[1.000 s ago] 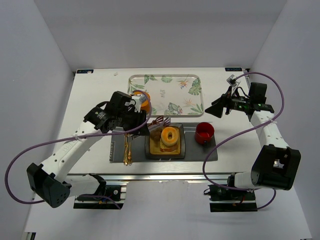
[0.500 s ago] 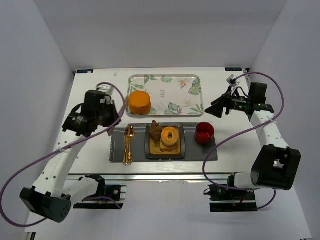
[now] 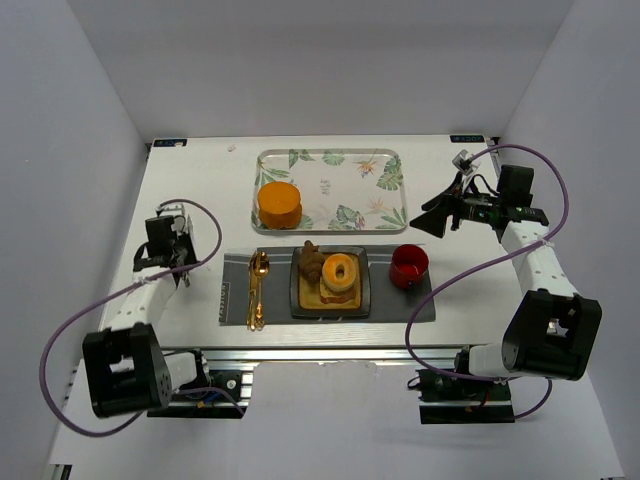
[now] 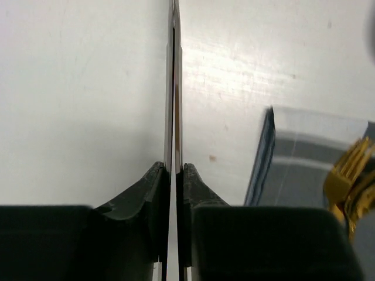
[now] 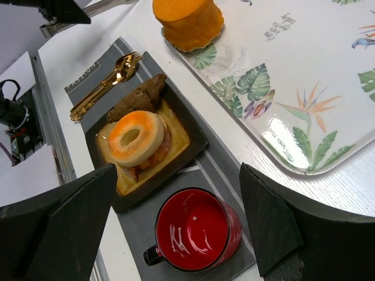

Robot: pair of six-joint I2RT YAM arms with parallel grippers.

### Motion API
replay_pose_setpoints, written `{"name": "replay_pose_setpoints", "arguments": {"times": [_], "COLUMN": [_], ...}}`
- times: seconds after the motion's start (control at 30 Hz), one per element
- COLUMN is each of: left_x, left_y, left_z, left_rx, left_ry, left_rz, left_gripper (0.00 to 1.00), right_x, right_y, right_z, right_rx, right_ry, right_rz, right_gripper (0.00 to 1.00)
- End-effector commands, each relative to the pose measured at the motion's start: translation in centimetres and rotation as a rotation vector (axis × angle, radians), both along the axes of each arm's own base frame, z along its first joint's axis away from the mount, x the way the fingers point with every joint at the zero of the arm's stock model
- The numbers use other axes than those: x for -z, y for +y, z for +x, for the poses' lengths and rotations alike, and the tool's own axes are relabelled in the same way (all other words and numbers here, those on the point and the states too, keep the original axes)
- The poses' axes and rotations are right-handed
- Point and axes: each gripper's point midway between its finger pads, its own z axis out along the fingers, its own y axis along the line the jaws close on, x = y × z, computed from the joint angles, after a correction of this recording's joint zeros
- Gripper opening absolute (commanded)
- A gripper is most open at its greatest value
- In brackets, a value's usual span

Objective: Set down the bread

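Note:
The bread (image 3: pixel 312 262), a brown croissant-like piece, lies on the dark square plate (image 3: pixel 297 302) against a ring-shaped donut (image 3: pixel 340 272). The right wrist view shows the bread (image 5: pixel 140 93) at the plate's (image 5: pixel 196 140) far corner. My left gripper (image 3: pixel 180 268) is far left of the plate, over bare table, shut on a pair of metal tongs. In its wrist view, the left gripper's (image 4: pixel 174 35) fingers press the tongs together. My right gripper (image 3: pixel 432 222) hangs open at the right, above the table. From the right gripper (image 5: pixel 176 234) I look down on a red cup (image 5: pixel 193 237).
A round orange cake (image 3: pixel 279 205) sits on the leaf-patterned tray (image 3: pixel 385 190) behind the plate. A gold spoon and fork (image 3: pixel 256 290) lie on the grey placemat (image 3: pixel 420 305) left of the plate. The red cup (image 3: pixel 408 266) stands right of it.
My left arm pulled back from the plate to the table's left side and its gripper shut. The bread stays on the plate. The right arm has not moved.

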Motion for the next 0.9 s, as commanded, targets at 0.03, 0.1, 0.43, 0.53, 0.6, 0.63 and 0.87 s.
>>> {"name": "replay_pose_setpoints", "arguments": {"times": [0.03,0.1,0.43,0.53,0.6,0.63,0.87], "left_x": [1.8,3.0,2.8,0.2,-3.5,-4.7,-15.8], "left_y": [0.4,0.5,1.4,2.0,2.2,2.1,-2.8], "left_z": [2.7,2.5,2.5,3.3,4.2,4.3,4.2], "left_rx": [0.066,0.059,0.0,-0.037,-0.044,-0.051,0.109], "left_ry": [-0.04,-0.005,0.01,-0.069,-0.167,-0.192,-0.449], "left_rz": [-0.043,-0.048,-0.048,-0.035,-0.026,-0.033,-0.214], "left_gripper": [0.3,0.42,0.8,0.98,0.98,0.98,0.98], "right_x": [-2.2,-2.0,1.1,2.2,2.8,2.3,-0.2], "right_y": [0.1,0.0,0.8,0.6,0.0,-0.3,-0.1], "right_z": [0.1,0.0,0.2,1.8,2.8,3.6,7.2], "right_rx": [-0.028,-0.031,-0.05,0.037,0.098,0.136,0.279], "right_ry": [-0.093,-0.098,-0.011,0.027,0.069,0.063,0.063], "right_rz": [-0.01,-0.025,-0.162,-0.244,-0.28,-0.28,-0.259], "right_gripper": [0.89,0.89,0.89,0.89,0.89,0.89,0.9]}}
